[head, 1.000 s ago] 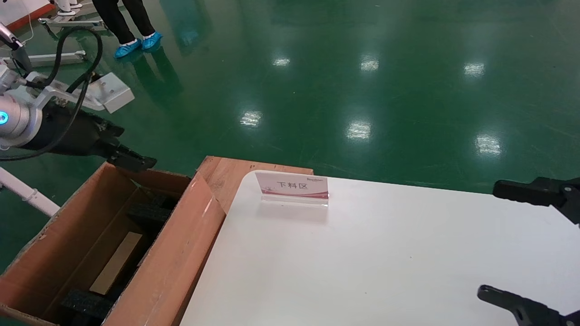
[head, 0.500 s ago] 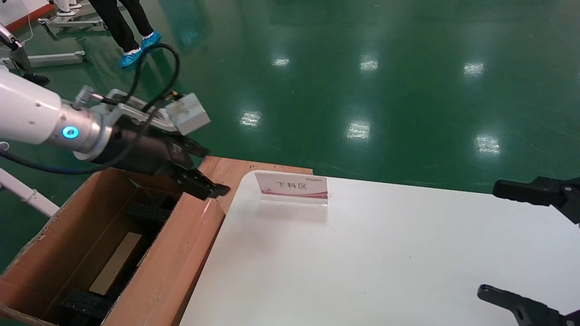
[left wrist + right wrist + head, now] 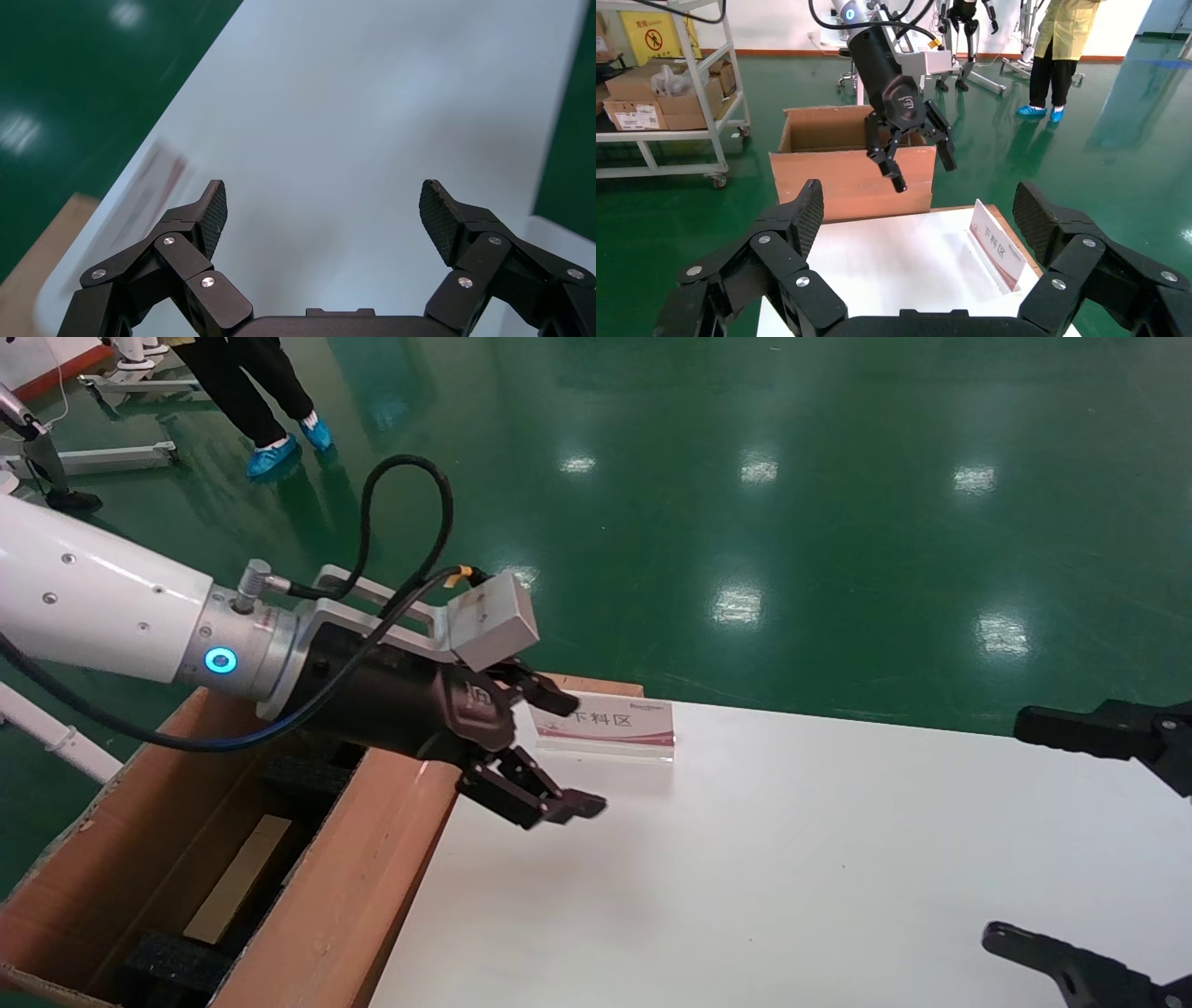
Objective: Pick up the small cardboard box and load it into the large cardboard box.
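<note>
The large cardboard box (image 3: 354,877) stands open on the floor to the left of the white table (image 3: 792,859); it also shows as the large cardboard box (image 3: 842,175) in the right wrist view. Inside it, between black foam blocks (image 3: 172,961), a tan rectangle lies flat: the small cardboard box (image 3: 237,877). My left gripper (image 3: 563,752) reaches over the box's near flap and hangs open and empty above the table's left part; its left gripper (image 3: 323,210) pads face bare white table. My right gripper (image 3: 1004,829) is parked open at the table's right edge.
A pink-and-white sign (image 3: 605,724) stands at the table's far left corner, just beyond the left gripper. A wooden board (image 3: 466,691) lies under that corner. A person (image 3: 251,393) stands on the green floor at far left. A shelf cart (image 3: 666,91) holds cartons.
My left arm has swung right, from above the large box's far end, across its flap, to over the table. Its gripper stayed open. The right arm has not moved.
</note>
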Available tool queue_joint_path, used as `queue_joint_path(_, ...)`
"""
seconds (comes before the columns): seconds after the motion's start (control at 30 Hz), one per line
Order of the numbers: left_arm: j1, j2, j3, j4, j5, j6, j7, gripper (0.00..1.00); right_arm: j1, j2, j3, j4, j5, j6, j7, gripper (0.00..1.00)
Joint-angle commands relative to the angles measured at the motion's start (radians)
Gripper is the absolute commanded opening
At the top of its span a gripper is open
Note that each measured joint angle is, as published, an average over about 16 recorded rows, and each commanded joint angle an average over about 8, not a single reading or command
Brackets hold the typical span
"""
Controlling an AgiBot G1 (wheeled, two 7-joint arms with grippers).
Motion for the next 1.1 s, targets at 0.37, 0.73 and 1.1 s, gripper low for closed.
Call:
queue_joint_path(0.37, 0.313, 0.043, -0.389, 0.016, -0.162, 0.105, 0.211, 1.00, -0.001, -0.002, 0.004, 0.001, -0.003, -0.002, 0.002, 1.00)
queue_joint_path(0.73, 0.601, 0.083, -0.747, 0.031, -0.311, 0.201, 0.405, 1.00, -0.002, -0.003, 0.008, 0.002, -0.005, -0.003, 0.004, 1.00)
queue_joint_path(1.1, 0.756, 0.103, -0.944, 0.039, -0.388, 0.250, 0.499, 1.00, -0.003, -0.004, 0.012, 0.003, -0.008, -0.005, 0.007, 1.00)
